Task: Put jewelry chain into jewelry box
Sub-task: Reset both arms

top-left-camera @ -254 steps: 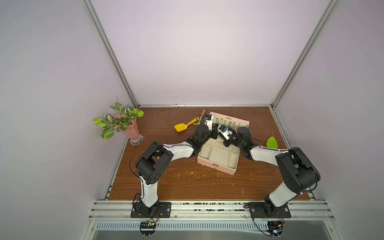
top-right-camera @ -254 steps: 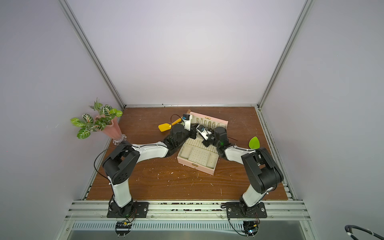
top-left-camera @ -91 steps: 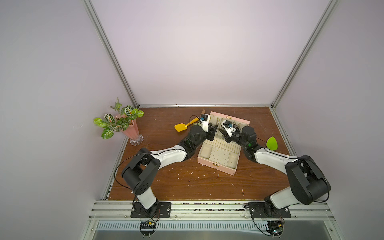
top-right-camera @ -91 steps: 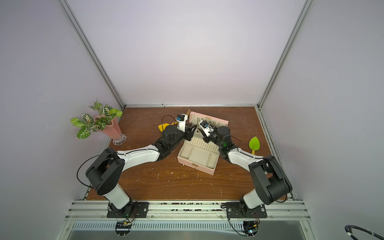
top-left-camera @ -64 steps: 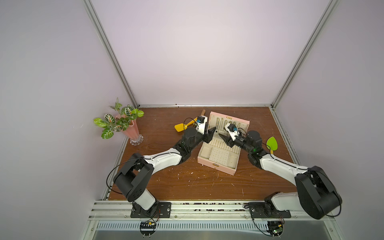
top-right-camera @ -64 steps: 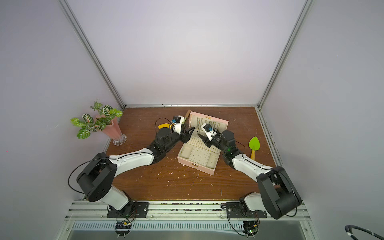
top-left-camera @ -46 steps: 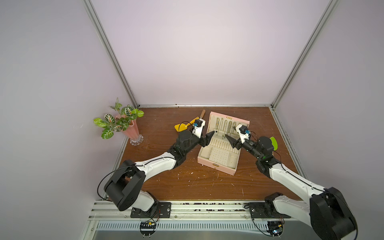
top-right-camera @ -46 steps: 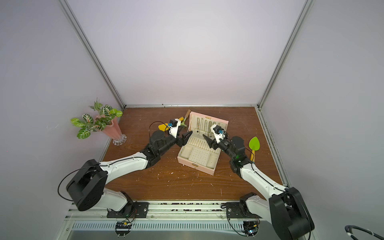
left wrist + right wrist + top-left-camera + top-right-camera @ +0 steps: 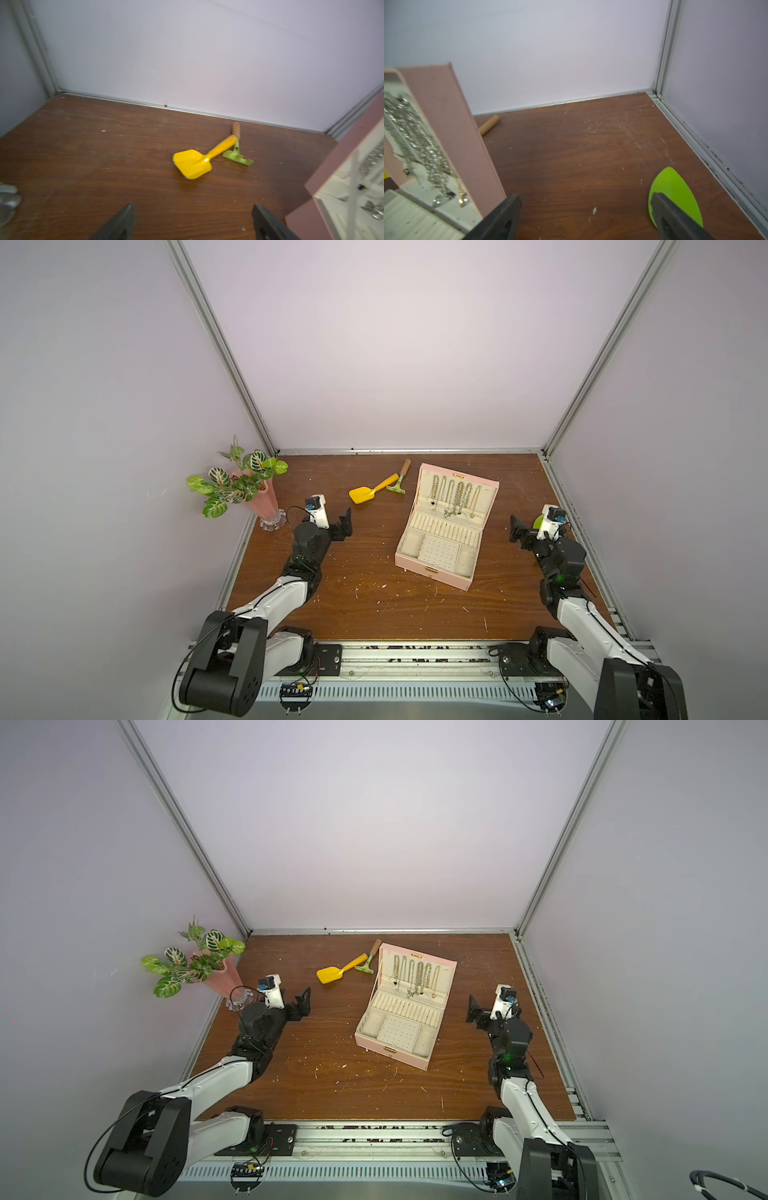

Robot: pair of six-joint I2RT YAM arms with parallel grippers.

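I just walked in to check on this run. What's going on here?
Nothing is being handled right now. The pink hinged jewelry box with cream lining stands open mid-table, and silver and gold chains hang inside its raised lid. The left gripper and right gripper sit off to either side of the box, fingers spread, holding nothing.

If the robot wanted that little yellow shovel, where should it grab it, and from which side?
Probably mid-handle on the yellow shovel, coming from above with jaws closing across it. The handle is narrow and straight; the blade is wide and scooped. Avoid the handle's far end, where the green rake lies right beside it. The open left gripper is nearer.
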